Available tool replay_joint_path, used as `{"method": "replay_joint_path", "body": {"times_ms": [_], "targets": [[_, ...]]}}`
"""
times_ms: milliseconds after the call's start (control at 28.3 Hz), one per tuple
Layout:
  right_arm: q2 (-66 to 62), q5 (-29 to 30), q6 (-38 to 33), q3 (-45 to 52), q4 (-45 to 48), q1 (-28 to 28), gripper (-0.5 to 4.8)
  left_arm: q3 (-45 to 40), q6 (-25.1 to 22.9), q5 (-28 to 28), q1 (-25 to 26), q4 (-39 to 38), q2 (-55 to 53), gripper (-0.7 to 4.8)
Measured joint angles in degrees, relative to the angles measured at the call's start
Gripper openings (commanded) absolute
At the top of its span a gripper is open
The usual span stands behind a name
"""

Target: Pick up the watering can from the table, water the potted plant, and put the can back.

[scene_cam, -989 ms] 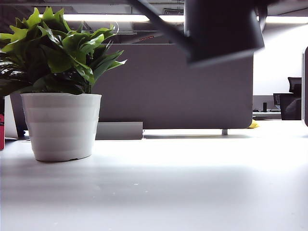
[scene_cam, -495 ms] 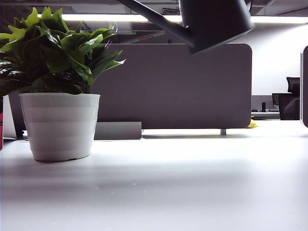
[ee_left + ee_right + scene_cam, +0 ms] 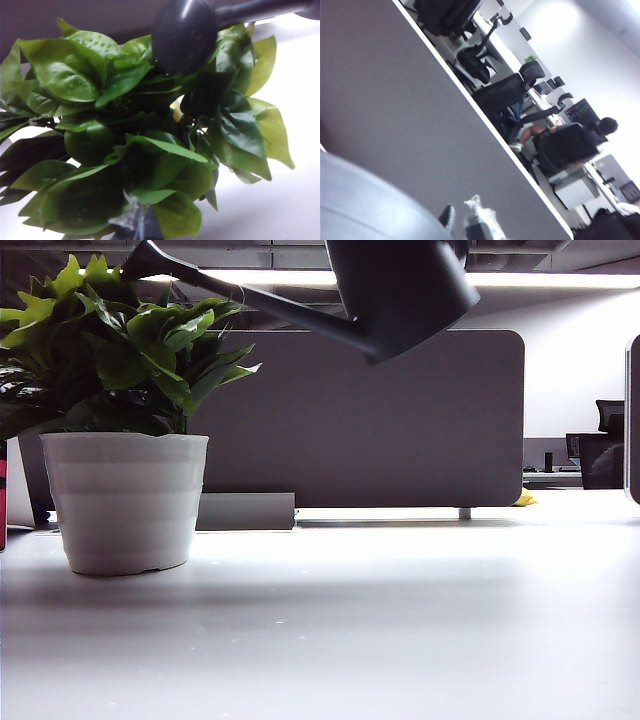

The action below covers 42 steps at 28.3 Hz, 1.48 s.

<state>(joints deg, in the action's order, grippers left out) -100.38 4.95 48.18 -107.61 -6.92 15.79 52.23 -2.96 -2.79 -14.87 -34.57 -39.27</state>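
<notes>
The dark grey watering can hangs tilted at the top of the exterior view. Its long spout slopes left, and the flared tip is just above the leaves of the potted plant in its white ribbed pot on the white table. In the left wrist view the spout tip hovers over the wet leaves. My left gripper is above the plant, its fingertips together and empty. My right gripper holds the can by its handle, beside the grey body. The handle is hidden.
An upright grey partition panel stands behind the table, with a low grey block at its foot. Office chairs and desks lie beyond it. A red object shows at the left edge beside the pot.
The watering can has moved left and tipped further. Its spout tip, earlier out of view, now reaches over the plant's leaves.
</notes>
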Motion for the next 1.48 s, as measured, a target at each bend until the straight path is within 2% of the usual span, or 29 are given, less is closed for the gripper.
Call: {"method": "replay_joint_path", "body": {"times_ms": [141,389,601,989,1484], "targets": [[-3.30,-0.98,1.25,-4.87,-1.05,-0.22,-0.05,1.36,0.00,0.33,0.02,0.50,-1.20,-0.06],[-5.33,-1.70,9.90,-6.38,-0.35,-0.44,-0.05,1.25,-0.02,1.36,0.02,0.26,-1.42,-0.06],[-6.91,-1.79,11.80,-6.16,-1.70,-0.42,-0.05,1.25,-0.07,2.60,0.02,0.26,-1.42,-0.06],[-6.95,-1.95,14.23,-6.25,2.71,-0.39,-0.05,1.25,-0.11,2.64,0.02,0.26,-1.42,-0.06],[-6.95,-1.92,17.90,-6.25,3.02,-0.35,-0.05,1.25,-0.13,2.89,0.02,0.26,-1.42,-0.06]]}}
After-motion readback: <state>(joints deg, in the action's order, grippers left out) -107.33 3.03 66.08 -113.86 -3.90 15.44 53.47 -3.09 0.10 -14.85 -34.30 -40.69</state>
